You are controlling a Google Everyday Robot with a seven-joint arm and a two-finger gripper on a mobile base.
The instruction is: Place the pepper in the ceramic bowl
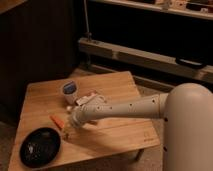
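Observation:
The small orange-red pepper (57, 120) lies on the wooden table (115, 87), just beyond the rim of the black ceramic bowl (40, 146), which sits at the table's front left corner. My gripper (67, 131) reaches in from the right on the white arm and hangs low over the table, right beside the pepper's near end and a little right of the bowl. Whether it touches the pepper I cannot tell.
A small white cup with a blue top (70, 91) stands behind the pepper. A white boxy object (89, 97) lies next to the cup, partly behind my arm. Dark shelving rises behind the table.

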